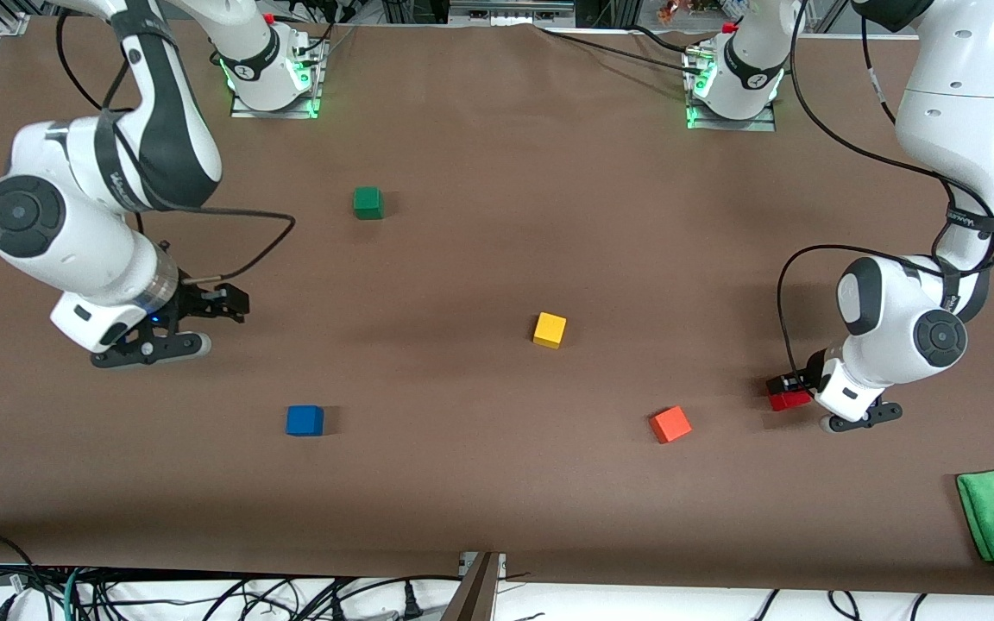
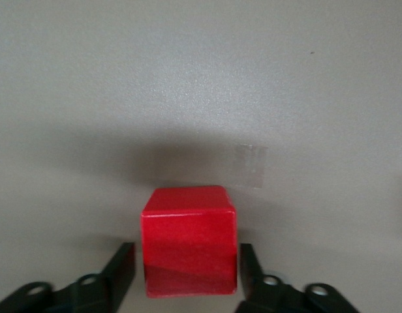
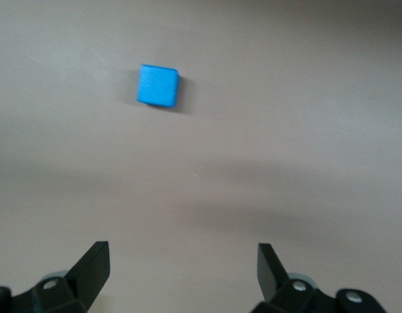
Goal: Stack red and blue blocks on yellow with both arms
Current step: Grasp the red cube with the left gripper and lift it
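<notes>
We see a brown bench (image 1: 497, 483) with the yellow cube (image 1: 550, 329) near its middle. The red block (image 2: 189, 240) is toward the left arm's end from it, between the closing jaws of the left gripper (image 1: 795, 390). The right gripper (image 1: 195, 323) hangs with jaws wide open, and the blue block (image 1: 305, 420) lies nearer the camera than the yellow cube.

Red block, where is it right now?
The red block sits between the left gripper's fingers at the left arm's end of the table, beside the orange cube; the left wrist view shows the fingers flanking it.
</notes>
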`<move>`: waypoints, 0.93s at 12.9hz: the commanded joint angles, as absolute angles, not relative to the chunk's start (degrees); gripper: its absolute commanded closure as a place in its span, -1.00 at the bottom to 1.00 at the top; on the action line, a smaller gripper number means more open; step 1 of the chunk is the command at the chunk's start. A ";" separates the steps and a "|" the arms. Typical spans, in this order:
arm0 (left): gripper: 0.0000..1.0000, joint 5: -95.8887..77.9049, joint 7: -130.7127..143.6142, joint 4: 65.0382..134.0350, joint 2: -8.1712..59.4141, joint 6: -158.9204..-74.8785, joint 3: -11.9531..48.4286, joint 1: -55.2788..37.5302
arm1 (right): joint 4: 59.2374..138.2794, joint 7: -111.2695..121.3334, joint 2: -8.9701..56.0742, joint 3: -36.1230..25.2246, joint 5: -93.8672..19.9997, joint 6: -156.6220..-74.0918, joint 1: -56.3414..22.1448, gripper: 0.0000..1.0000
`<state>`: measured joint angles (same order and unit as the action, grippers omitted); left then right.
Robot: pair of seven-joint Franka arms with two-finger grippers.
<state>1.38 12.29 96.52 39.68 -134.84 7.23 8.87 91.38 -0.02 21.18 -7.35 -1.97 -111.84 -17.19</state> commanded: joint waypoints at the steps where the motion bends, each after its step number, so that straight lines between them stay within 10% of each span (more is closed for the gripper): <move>1: 0.86 0.44 12.83 96.06 39.64 -135.00 7.38 8.53 | 89.91 -0.35 27.05 -7.47 -4.66 -117.83 -17.22 -1.00; 12: 1.00 0.79 19.69 90.99 32.69 -121.23 8.79 -15.00 | 75.59 -1.14 49.65 -7.29 -11.95 -132.54 -16.70 -0.97</move>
<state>1.37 19.42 93.97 33.01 -125.72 10.01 -10.17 79.91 -0.38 46.72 -7.37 -10.79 -132.42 -17.07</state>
